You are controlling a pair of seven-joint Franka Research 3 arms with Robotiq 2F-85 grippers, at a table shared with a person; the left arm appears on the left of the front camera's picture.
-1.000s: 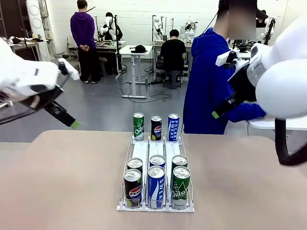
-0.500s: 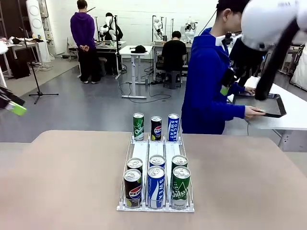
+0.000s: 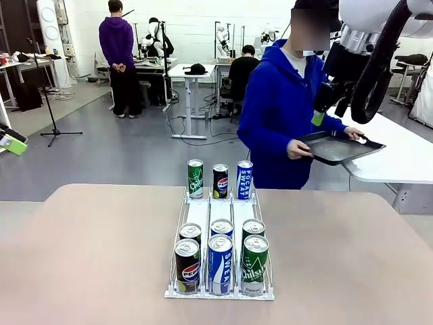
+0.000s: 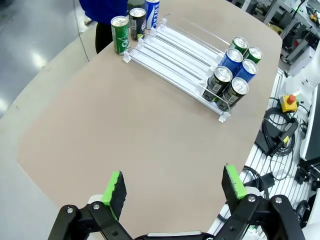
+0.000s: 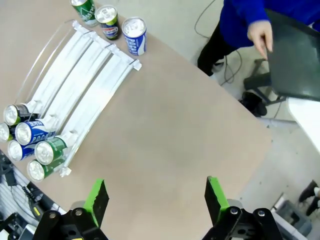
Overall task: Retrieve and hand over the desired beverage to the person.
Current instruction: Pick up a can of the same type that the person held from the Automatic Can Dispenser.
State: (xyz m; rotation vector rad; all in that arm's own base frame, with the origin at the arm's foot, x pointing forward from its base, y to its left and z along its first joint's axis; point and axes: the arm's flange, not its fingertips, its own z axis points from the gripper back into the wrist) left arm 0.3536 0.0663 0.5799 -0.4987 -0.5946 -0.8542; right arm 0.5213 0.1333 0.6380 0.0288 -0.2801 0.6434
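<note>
Nine cans (image 3: 220,261) stood along the rack (image 3: 203,213) on the table (image 3: 101,257), none chosen, while the left gripper (image 4: 172,182) and right gripper (image 5: 155,195) hung open and empty above it and the person (image 3: 284,115) stood beyond holding a dark tray (image 3: 338,145), so both retrieval and handover were yet to be done.

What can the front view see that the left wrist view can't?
Front view: a dark tray in the hands of the person, and other people at desks behind. Left wrist view: a red button and cables beside the table. Both: the table, the rack and its cans.
</note>
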